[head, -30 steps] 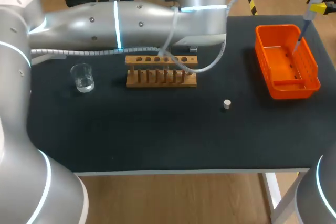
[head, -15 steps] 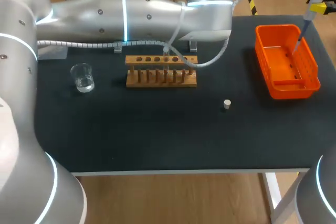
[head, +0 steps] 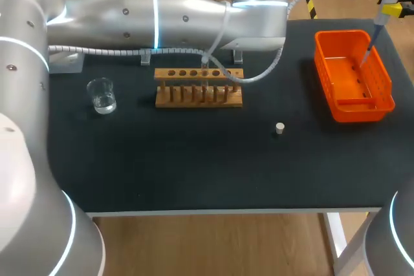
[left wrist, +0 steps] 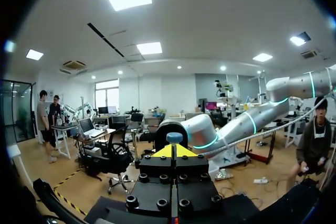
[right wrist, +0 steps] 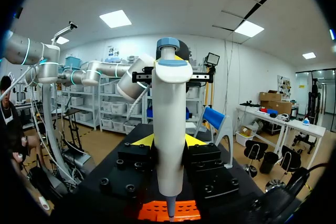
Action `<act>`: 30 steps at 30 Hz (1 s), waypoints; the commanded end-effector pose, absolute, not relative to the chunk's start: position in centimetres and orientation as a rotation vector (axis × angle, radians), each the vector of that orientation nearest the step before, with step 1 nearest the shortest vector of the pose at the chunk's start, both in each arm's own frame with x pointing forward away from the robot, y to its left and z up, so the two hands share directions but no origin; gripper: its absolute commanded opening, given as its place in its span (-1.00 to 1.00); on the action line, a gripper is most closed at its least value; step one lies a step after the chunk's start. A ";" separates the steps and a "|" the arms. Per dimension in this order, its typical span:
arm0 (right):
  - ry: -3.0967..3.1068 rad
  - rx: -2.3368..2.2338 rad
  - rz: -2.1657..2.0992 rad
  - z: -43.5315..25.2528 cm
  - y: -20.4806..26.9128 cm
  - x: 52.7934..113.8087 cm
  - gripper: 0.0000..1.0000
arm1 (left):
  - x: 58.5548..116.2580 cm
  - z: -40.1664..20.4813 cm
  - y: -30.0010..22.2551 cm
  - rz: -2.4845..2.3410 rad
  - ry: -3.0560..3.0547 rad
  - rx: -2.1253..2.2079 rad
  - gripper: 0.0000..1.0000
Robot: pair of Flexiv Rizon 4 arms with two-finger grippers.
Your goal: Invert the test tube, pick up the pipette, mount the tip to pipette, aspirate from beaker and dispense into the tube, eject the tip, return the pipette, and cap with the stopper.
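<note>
Your left arm [head: 168, 17] has swung slightly farther back off the rack [head: 198, 95]. The pipette [right wrist: 169, 124] hasn't budged, clamped upright in the right gripper [right wrist: 168, 141] above the orange bin [head: 362, 113]. The left gripper [left wrist: 173, 151] is closed on nothing, so pipetting can probably proceed unobstructed.

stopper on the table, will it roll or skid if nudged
The stopper looks like a short plug standing on a flat end, so a gentle push would probably slide it rather than roll it. It seems small and likely light, so an off-centre pinch might tip it; once on its side it could roll.
</note>
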State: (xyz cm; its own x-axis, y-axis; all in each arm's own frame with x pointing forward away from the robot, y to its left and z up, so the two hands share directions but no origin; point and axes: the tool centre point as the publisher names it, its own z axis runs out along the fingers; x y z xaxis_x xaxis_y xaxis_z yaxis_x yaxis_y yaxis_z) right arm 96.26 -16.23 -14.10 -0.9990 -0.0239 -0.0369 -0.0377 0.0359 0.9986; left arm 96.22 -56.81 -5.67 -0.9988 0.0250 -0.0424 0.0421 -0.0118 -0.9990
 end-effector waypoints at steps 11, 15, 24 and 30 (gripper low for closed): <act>2.258 -0.066 2.168 -14.0 -16.2 96.2 -1.00 | 96.5 -6.1 -57.5 -2.228 2.235 0.090 -1.00; 2.258 -0.066 2.168 -14.0 -16.2 96.2 -1.00 | 96.3 -6.4 -57.5 -2.232 2.242 0.092 -1.00; 2.258 -0.066 2.168 -14.0 -16.2 96.2 -1.00 | 96.4 -7.3 -57.3 -2.251 2.249 0.092 -1.00; 2.258 -0.066 2.168 -14.0 -16.2 96.2 -1.00 | 96.4 -7.6 -57.5 -2.264 2.257 0.117 -1.00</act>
State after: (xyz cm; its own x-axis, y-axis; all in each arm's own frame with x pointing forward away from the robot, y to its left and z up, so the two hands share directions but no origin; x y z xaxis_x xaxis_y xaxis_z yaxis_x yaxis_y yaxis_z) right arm 96.16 -16.30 -14.57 -0.9991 -0.0223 -0.0367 -0.0375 0.0374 0.9986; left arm 95.96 -57.24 -6.92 -0.9970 0.0762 -0.0118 0.0113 -0.0076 -0.9999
